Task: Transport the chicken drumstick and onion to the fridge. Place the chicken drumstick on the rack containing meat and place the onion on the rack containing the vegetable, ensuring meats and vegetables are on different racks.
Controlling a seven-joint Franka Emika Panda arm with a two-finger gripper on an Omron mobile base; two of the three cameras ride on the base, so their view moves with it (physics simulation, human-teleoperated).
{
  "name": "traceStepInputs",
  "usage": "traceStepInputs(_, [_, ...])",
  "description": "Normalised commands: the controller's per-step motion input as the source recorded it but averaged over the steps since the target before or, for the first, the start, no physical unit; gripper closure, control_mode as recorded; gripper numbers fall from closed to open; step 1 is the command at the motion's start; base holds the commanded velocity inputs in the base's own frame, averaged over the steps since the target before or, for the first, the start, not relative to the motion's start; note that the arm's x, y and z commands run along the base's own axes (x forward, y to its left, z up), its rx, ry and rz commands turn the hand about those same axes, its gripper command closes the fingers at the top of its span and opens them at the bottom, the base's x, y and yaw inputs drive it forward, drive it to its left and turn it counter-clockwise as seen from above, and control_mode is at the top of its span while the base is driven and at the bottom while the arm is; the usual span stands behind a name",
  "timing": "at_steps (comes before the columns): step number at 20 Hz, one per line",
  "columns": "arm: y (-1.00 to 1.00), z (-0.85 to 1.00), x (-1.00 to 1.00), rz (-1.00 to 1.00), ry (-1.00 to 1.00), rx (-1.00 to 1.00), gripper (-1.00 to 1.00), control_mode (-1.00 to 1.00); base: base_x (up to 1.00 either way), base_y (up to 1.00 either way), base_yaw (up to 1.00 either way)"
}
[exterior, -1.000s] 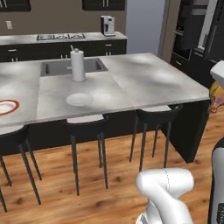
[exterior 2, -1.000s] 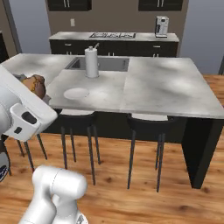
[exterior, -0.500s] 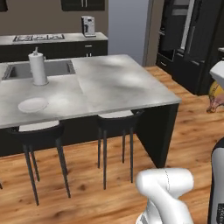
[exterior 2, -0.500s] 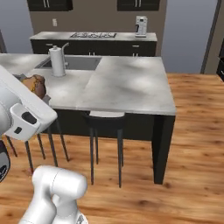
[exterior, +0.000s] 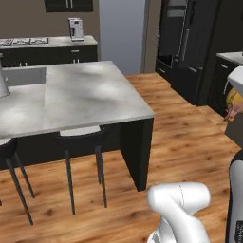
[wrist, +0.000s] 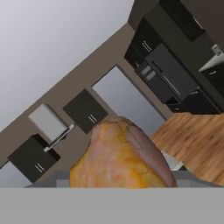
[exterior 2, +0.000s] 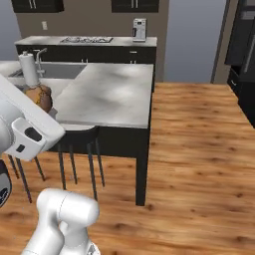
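Now | chicken drumstick (wrist: pixel 119 155): golden-orange, brown patches, bulbous | jaws closed around it | fridge (exterior: pixel 187 47): dark panels

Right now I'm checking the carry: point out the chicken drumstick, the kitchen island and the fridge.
chicken drumstick (wrist: pixel 118 157), hand view, golden-brown thick body.
kitchen island (exterior: pixel 80 97), left base view, bare grey top.
fridge (exterior: pixel 190 42), left base view, dark closed door.

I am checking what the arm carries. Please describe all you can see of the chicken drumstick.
The chicken drumstick is a golden-orange roasted piece with a browner side and glossy skin. In the hand view it looms close to the camera, its lower end hidden. The right base view shows it raised beside the arm. The fingers are not visible.
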Motion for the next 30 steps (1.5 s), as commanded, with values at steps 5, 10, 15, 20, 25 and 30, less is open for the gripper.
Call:
traceStepInputs(5, [0.0, 0.0, 0.0, 0.0, 0.0, 0.0, 1.0, 1.0, 0.29, -1.0, 0.0])
traceStepInputs(10, [0.0, 0.0, 0.0, 0.0, 0.0, 0.0, 1.0, 1.0, 0.96, -1.0, 0.05])
traceStepInputs(15, [0.0, 0.0, 0.0, 0.0, 0.0, 0.0, 1.0, 1.0, 1.0, -1.0, 0.14])
traceStepInputs(20, [0.0, 0.0, 0.0, 0.0, 0.0, 0.0, 1.0, 1.0, 1.0, -0.97, 0.16])
traceStepInputs(25, [0.0, 0.0, 0.0, 0.0, 0.0, 0.0, 1.0, 1.0, 1.0, -0.58, 0.19])
traceStepInputs(30, [0.0, 0.0, 0.0, 0.0, 0.0, 0.0, 1.0, 1.0, 1.0, -0.35, 0.16])
